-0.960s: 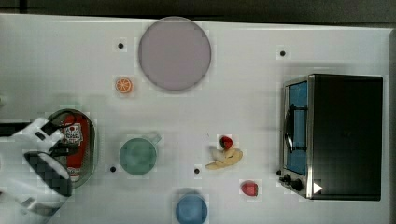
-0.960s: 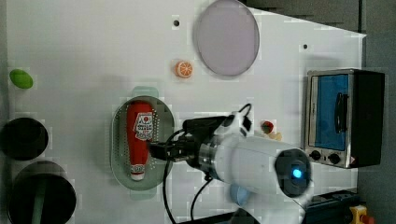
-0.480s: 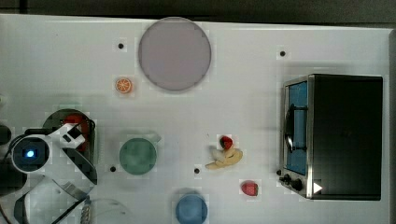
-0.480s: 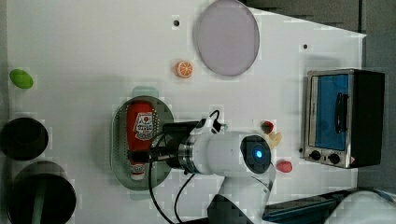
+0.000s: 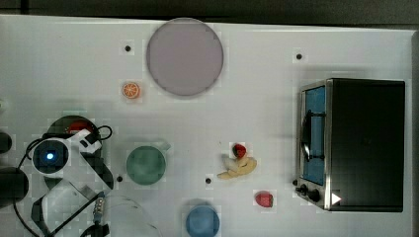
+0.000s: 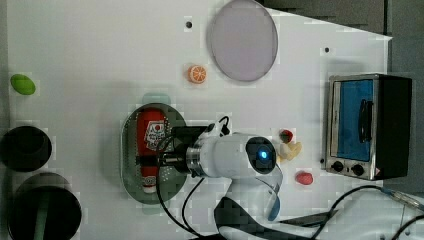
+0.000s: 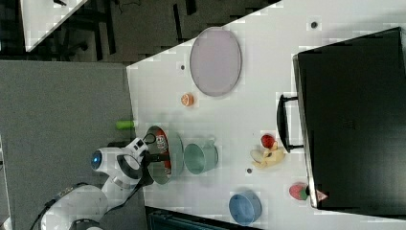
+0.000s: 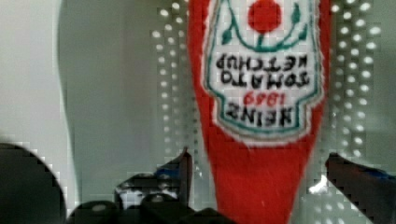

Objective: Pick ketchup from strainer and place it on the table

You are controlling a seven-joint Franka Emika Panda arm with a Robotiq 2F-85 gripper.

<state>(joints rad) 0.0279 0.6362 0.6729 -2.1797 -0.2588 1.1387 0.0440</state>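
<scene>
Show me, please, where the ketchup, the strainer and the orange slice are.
ketchup [image 6: 152,131], left view, on its white label.
strainer [image 6: 128,150], left view, on the pale green wall beside the bottle.
orange slice [image 6: 197,74], left view, on its middle.

The table [image 5: 74,64] holds one ketchup [image 6: 150,132], one strainer [image 6: 131,175], one plate [image 5: 184,57], one toaster oven [image 5: 363,143], two cups [image 5: 146,165], two strawberries [image 5: 264,199], one orange slice [image 5: 131,90], and one banana [image 5: 239,168].
</scene>
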